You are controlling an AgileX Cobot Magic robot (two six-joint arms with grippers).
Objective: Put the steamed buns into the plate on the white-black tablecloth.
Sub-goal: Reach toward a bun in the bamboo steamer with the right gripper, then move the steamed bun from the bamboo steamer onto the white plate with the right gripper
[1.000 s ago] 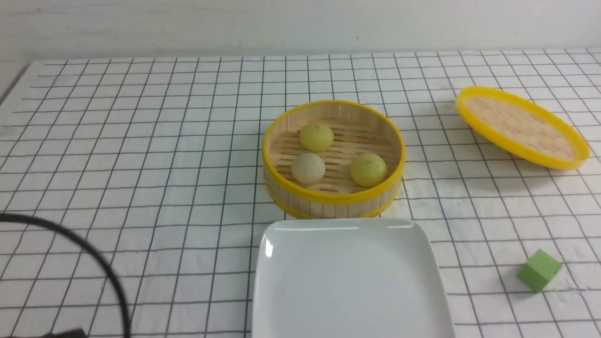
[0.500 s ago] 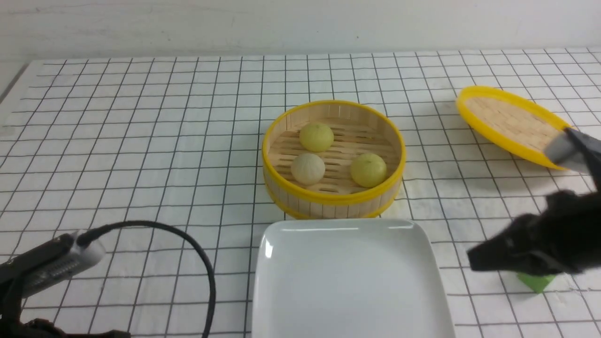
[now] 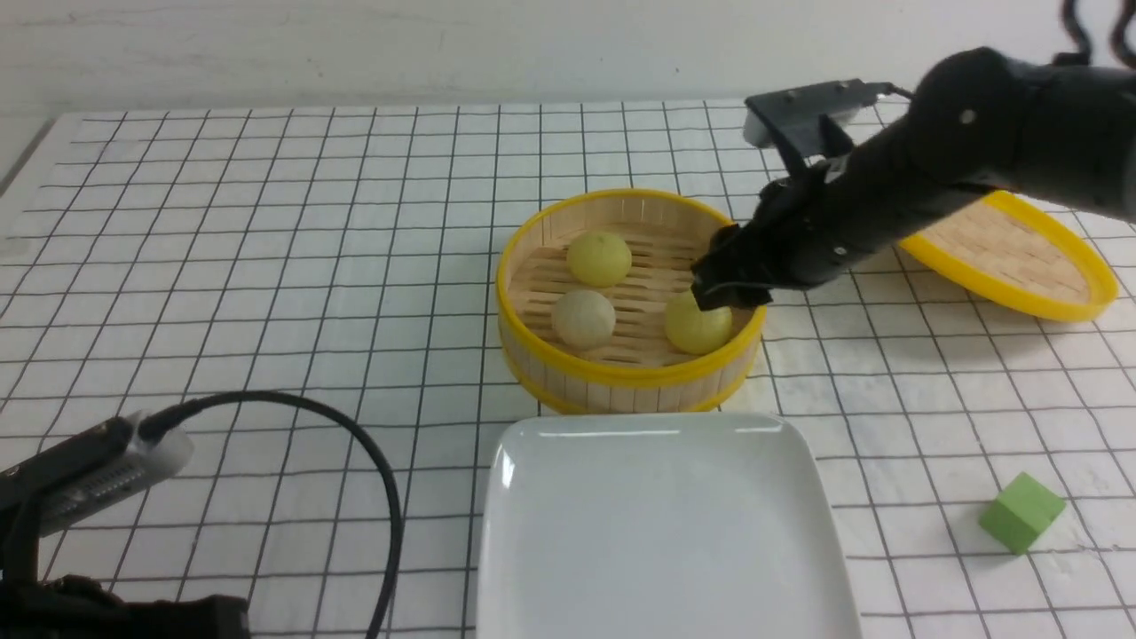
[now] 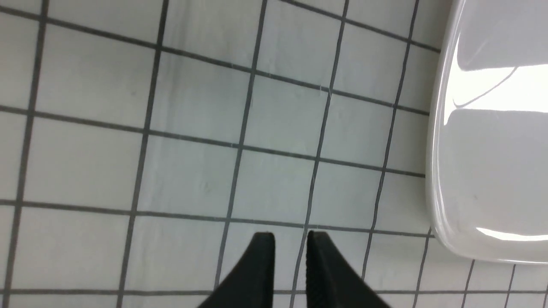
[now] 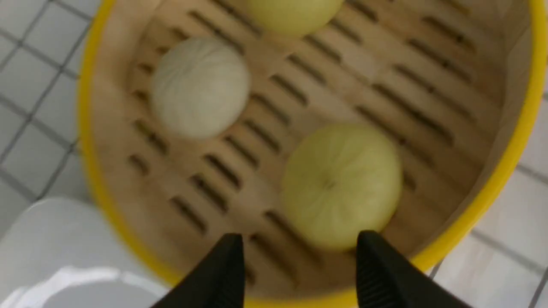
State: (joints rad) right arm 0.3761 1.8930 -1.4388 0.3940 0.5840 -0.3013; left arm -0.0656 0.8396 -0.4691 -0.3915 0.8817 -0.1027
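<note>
Jaws spread wide, the right tool (image 5: 302,252) hovers by the right edge of the bamboo steamer basket (image 3: 621,371), its fingertips apart with nothing gripped between them. The left tool (image 4: 290,239), at the near left of the basket and well apart from it, has a narrow gap between its fingers and holds nothing.

All three steamed buns sit inside the basket. One yellow-green bun (image 3: 600,259) lies toward the basket's far side; the off-white bun (image 3: 583,319) lies in its left part, a little nearer; and the other yellow-green bun (image 3: 698,323) lies in its near right part, close to the wall and closest to the right tool.

Just in front of the basket, on its near side, is the glossy white plate (image 3: 661,532), a rounded square with a raised rim and nothing on it. Right of the basket and well apart from it, the yellow-rimmed woven lid (image 3: 1021,257) lies tilted, partly hidden behind the right arm (image 3: 994,124). A green cube (image 3: 1022,513) rests to the near right of the basket, beyond the plate's right side. The white-black tablecloth (image 3: 293,293) spreads around the basket, its thin dark lines forming a grid over the surface.
</note>
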